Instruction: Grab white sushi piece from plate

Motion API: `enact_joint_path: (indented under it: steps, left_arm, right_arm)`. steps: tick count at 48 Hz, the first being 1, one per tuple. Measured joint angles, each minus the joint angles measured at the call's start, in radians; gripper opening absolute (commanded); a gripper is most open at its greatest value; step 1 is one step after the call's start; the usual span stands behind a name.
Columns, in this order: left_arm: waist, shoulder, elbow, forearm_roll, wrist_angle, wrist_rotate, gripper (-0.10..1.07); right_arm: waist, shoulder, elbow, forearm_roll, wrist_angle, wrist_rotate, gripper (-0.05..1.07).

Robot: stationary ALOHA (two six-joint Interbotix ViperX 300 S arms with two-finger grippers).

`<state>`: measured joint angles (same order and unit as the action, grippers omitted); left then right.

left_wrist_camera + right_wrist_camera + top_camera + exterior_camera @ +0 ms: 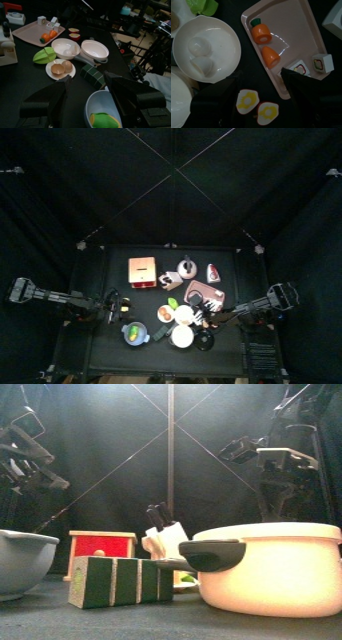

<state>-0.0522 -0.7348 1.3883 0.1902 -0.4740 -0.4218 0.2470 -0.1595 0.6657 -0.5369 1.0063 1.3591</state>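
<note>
The right gripper (256,95) hangs above the near end of the pale pink rectangular plate (298,20), its jaws spread about as wide as they go and holding nothing. On the plate lie two orange carrot-shaped pieces (262,34), one after the other along its edge, and past them, toward the end under the right jaw, four white sushi pieces (324,62) with dark centres, just beside each other. Neither jaw touches them.

Just beside the plate stands a white bowl (206,47) with two pale rounded lumps in it. Two red-skinned fruit halves lie on the black surface (238,75) between the jaws, near the plate's edge. A green leaf piece (201,6) lies beyond the bowl.

The left gripper (87,97) is over the other side of the surface, its jaws open and empty, behind a blue-grey bowl (100,107) holding a green-and-yellow piece. From that wrist, the plate sits well away at the far side, past two white bowls and a small plate with brown pieces (60,69).

From above, an orange-pink box (142,270) stands apart from the plate, toward the left arm's side.
</note>
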Motion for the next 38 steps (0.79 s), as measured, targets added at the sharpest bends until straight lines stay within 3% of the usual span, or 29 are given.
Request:
enact_joint_path:
  steps: [17,38]
  left_arm:
    - [0.003,0.000,-0.003,-0.064,0.003,0.000,0.91]
    - [0.002,0.000,-0.026,-0.216,-0.003,0.000,0.91]
  right_arm:
    - [0.101,-0.150,0.117,-0.021,0.037,0.104,0.94]
    - [0.104,-0.534,0.314,-0.041,0.029,0.086,0.94]
